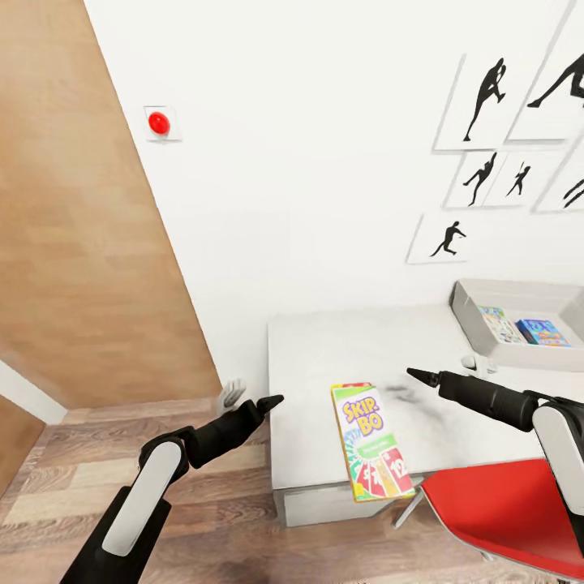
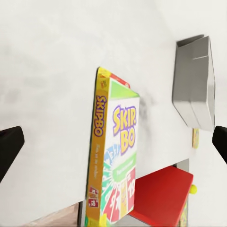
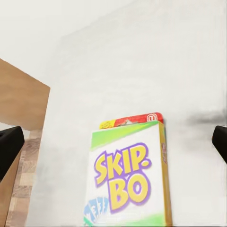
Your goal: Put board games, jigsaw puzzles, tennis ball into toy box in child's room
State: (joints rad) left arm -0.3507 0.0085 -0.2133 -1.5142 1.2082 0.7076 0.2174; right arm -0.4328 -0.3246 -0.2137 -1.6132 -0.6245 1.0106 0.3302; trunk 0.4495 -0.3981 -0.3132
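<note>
Grey table bears box lettered SKIP-BO

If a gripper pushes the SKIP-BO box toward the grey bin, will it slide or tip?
The SKIP-BO box lies flat on the table, so it would probably slide, not tip. Its near end overhangs the table edge, so downward pressure there might drop it.

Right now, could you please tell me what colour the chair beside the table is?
The chair is bright red, with a pale metal leg; it shows best in the head view.
</note>
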